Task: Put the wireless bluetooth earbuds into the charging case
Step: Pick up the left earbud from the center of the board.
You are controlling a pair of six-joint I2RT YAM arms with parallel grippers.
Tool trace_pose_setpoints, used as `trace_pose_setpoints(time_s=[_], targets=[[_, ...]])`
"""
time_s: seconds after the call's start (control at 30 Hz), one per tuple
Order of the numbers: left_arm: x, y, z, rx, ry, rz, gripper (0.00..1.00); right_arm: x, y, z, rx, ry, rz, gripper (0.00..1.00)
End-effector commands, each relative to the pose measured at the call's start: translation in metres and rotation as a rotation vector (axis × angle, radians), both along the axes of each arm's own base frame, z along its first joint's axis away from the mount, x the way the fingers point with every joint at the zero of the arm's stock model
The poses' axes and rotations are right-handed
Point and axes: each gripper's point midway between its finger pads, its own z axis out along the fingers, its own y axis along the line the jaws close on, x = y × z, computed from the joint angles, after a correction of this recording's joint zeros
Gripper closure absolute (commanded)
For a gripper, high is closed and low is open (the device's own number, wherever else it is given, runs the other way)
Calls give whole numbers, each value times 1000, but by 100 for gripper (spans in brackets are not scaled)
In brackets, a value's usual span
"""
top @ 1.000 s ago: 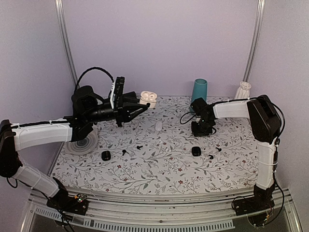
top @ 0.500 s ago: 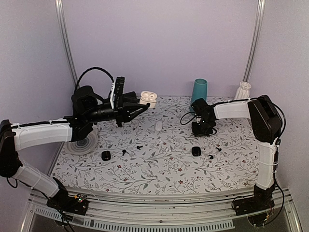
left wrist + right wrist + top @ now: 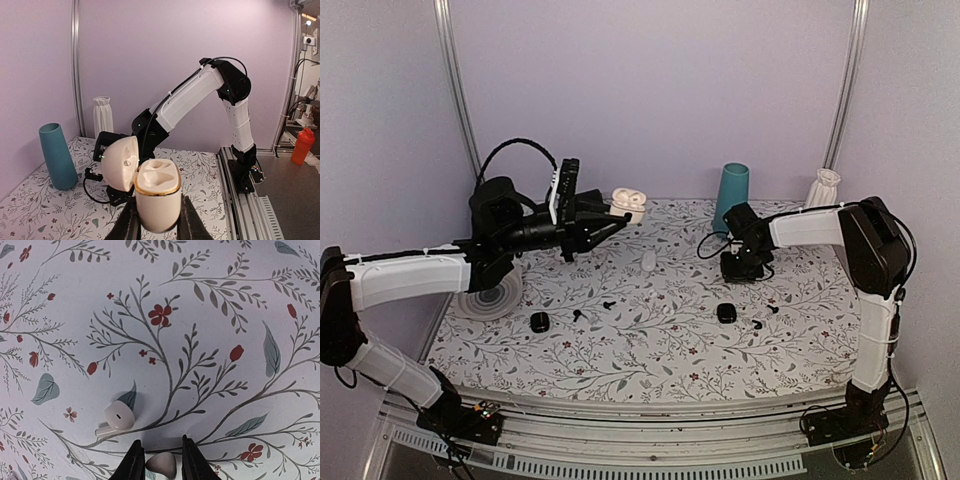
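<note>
Moved: right arm (image 3: 810, 228), shifted slightly right and toward the back wall since a second ago.

Right gripper (image 3: 162, 454): pointing down at the floral cloth (image 3: 225, 315). Fingers narrowly apart, flanking a white earbud (image 3: 161, 465); I cannot tell whether they press it.

Second white earbud (image 3: 116, 418): lying on the cloth, just left of those fingers.

Left gripper (image 3: 157, 222): pinching the open charging case (image 3: 157, 185), upright with its lid tipped left, held aloft on the outstretched left arm (image 3: 410, 275).

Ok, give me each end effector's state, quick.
Left end effector: closed on the open white charging case.
Right end effector: white earbud between the jaws; grip cannot be told.
</note>
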Motion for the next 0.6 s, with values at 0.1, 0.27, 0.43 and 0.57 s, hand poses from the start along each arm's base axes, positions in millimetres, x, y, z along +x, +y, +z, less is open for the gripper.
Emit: trace_pose_setpoints(time_s=[0.1,0.27,0.43,0.57], targets=[[4,0,13,-22,-20,2,100,-17,-1,-10,18,66,33,76],[5,-1,12,-22,-17,3,100,-20,0,-8,23,67,45,73],[6,-1,13,-23,-17,3,100,-23,-3,-7,16,69,55,70],[5,-2,13,-22,-15,1,100,-24,-6,-7,2,70,53,71]])
